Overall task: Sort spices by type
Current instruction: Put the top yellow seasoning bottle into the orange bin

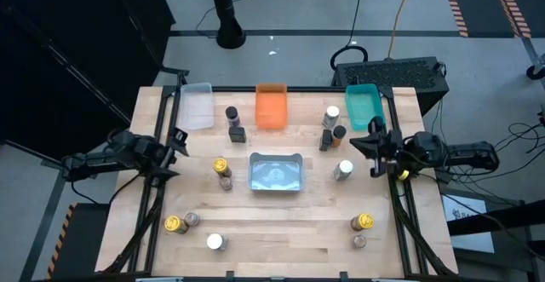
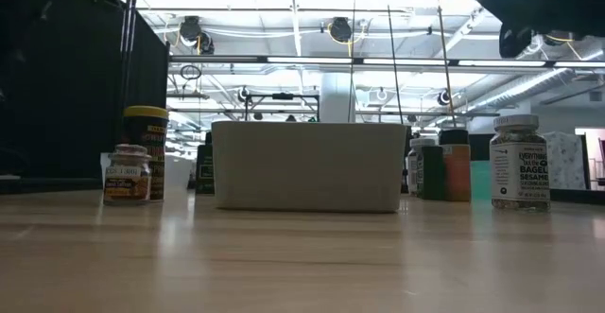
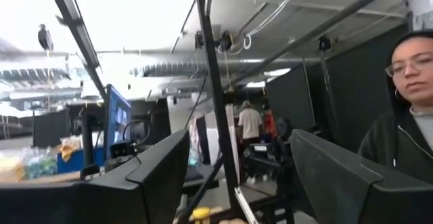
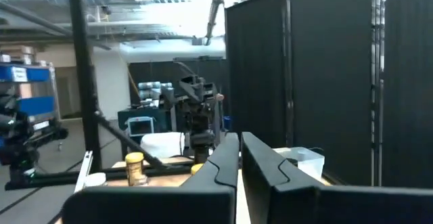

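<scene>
1. Hovering at the table's left edge, the left gripper point(image 1: 177, 150) is holding its fingers point(image 3: 145, 183) apart with nothing between them.
2. Hovering at the table's right edge, the right gripper point(image 1: 372, 150) is keeping its fingers point(image 4: 223, 166) pressed together, gripping nothing.
3. Standing just inward of the right gripper is a white-lidded jar point(image 1: 343, 170); three more jars point(image 1: 330, 127) are clustering just beyond it, beside the teal bin point(image 1: 364, 105).
4. Sitting between the two grippers at mid-table is the grey bin point(image 1: 276, 173), with a gold-lidded jar point(image 1: 221, 168) on its side toward the left gripper.
5. Resting beyond that, along the far edge, are the clear bin point(image 1: 195, 105) and the orange bin point(image 1: 272, 106), with two dark-lidded jars point(image 1: 234, 123) between them.
6. Sitting near the front edge, well apart from both grippers, are a gold-lidded jar and a small one point(image 1: 180, 222), a white-lidded one point(image 1: 215, 242), and a pair point(image 1: 362, 228) on the right.
</scene>
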Available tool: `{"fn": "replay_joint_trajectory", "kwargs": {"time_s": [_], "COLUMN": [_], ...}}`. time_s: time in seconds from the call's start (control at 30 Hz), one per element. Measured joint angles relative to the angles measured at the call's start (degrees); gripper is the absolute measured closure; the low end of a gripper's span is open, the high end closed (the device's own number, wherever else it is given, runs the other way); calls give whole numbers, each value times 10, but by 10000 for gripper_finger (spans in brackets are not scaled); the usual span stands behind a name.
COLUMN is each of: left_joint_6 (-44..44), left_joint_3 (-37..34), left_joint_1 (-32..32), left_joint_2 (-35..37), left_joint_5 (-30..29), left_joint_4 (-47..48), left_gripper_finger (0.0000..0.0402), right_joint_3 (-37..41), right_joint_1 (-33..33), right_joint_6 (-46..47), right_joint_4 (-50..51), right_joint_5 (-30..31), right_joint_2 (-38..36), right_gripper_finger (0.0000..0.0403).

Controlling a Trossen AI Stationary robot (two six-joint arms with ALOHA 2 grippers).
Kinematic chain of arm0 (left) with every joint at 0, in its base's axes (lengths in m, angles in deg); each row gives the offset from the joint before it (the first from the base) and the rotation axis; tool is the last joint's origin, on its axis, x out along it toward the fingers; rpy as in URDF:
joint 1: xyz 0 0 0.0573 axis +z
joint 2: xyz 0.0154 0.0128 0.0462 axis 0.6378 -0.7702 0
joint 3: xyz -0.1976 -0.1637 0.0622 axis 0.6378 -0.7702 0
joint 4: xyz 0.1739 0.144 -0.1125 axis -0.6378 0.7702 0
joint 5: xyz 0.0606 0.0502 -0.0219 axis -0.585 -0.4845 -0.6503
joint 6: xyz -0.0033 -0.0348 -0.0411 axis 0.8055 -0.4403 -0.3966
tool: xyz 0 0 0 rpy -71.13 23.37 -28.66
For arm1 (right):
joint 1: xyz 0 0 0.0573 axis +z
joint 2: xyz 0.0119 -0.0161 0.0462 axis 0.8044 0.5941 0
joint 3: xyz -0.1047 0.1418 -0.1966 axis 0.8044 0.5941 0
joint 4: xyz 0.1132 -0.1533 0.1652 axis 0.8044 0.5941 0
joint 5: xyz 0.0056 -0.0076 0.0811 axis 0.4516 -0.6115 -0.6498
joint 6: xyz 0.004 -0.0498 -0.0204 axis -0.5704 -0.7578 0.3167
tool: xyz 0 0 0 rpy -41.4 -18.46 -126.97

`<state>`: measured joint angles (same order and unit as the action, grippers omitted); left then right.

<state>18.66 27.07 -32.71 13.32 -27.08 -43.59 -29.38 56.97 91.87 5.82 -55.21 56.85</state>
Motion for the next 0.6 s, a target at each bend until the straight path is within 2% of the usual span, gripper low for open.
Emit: {"fn": "replay_joint_trajectory", "kwargs": {"time_s": [0.1,0.23,0.33,0.43,0.53,0.6], "left_joint_6": [3,-11,-68,-104,-142,-173], "left_joint_3": [0,2,3,3,3,5], "left_joint_1": [0,0,0,0,0,0], "left_joint_2": [0,0,0,-9,-31,-50], "left_joint_5": [0,-19,-129,-240,-280,-282], "left_joint_4": [-2,-6,14,88,109,109], "left_gripper_finger": [136,136,136,136,136,136], "right_joint_3": [-36,-91,-135,-182,-219,-238], "right_joint_1": [-8,-22,-36,-53,-72,-83], "right_joint_6": [13,27,41,46,47,47], "right_joint_4": [16,60,103,153,186,197], "right_joint_5": [34,49,49,50,50,50], "right_joint_2": [43,103,144,177,204,215], "right_gripper_finger": [403,403,403,403,403,403]}}
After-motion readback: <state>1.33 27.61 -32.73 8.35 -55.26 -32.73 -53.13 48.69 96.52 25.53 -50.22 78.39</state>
